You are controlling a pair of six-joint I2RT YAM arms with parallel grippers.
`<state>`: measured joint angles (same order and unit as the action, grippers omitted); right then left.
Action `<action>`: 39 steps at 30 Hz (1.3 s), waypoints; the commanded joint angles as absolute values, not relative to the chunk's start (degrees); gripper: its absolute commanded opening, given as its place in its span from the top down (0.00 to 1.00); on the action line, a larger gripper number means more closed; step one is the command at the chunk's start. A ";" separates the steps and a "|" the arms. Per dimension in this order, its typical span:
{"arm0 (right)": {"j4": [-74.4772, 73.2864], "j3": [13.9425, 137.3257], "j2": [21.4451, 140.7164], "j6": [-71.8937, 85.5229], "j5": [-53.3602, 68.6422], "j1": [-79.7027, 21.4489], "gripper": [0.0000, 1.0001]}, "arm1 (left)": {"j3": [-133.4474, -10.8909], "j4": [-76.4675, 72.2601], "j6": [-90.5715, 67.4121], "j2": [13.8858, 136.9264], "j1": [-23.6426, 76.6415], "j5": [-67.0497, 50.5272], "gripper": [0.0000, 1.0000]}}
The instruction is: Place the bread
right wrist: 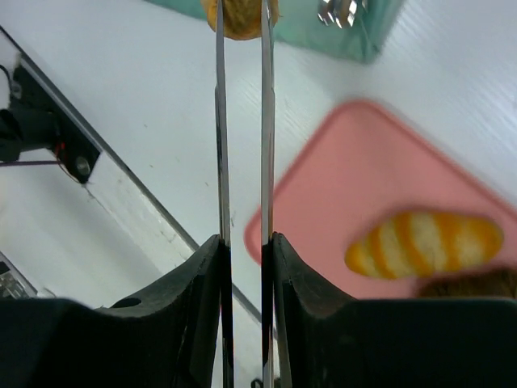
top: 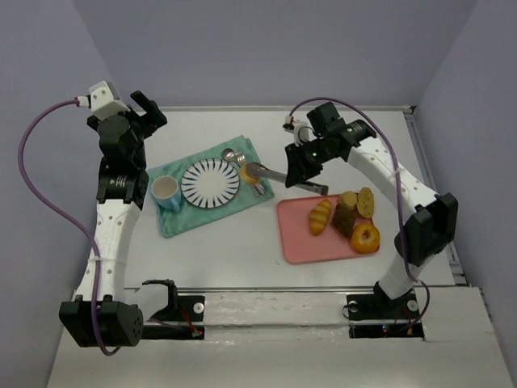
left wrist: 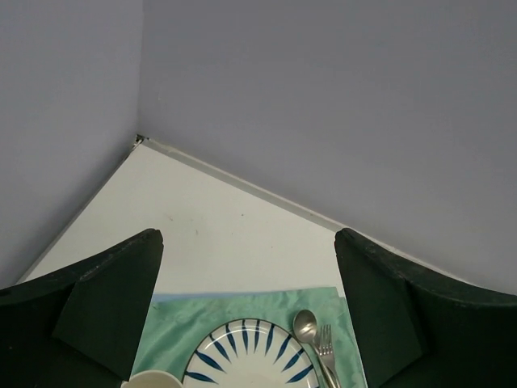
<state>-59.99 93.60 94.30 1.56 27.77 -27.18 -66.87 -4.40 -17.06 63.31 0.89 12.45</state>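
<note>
The bread (top: 243,170), a small round golden bun, is pinched between the tips of metal tongs (top: 271,174) just above the right rim of the blue-striped white plate (top: 206,184). My right gripper (top: 297,172) is shut on the middle of the tongs. In the right wrist view the two tong blades (right wrist: 220,121) run up from my gripper (right wrist: 245,240) to the bread (right wrist: 240,18) at the top edge. My left gripper (top: 150,113) is open and empty, raised at the back left; it also shows in the left wrist view (left wrist: 249,246) above the plate (left wrist: 246,356).
The plate sits on a green cloth (top: 190,220) with a light blue cup (top: 166,191), a spoon (top: 229,154) and a fork (top: 258,189). A pink tray (top: 303,242) holds a striped yellow roll (top: 321,217), a brown loaf (top: 347,212) and an orange doughnut (top: 365,238).
</note>
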 commanded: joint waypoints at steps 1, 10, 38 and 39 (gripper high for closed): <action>-48.79 103.16 106.39 0.62 35.24 -32.24 0.78 | -66.71 -6.42 -16.96 61.61 0.70 12.74 0.01; -51.84 125.83 127.69 0.62 31.46 -35.16 0.57 | -66.01 -6.42 -17.40 61.87 0.62 12.13 0.01; -37.56 99.55 102.77 11.43 11.00 -10.33 0.43 | -63.73 -5.89 -17.05 59.77 0.62 13.71 0.01; -36.22 96.88 102.74 11.43 10.90 -7.93 0.43 | -63.29 -5.89 -17.05 59.68 0.70 13.88 0.01</action>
<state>-44.88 107.98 109.14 8.99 19.55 -19.46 -64.79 -4.23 -17.08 61.98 0.89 12.78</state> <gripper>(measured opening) 0.575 0.990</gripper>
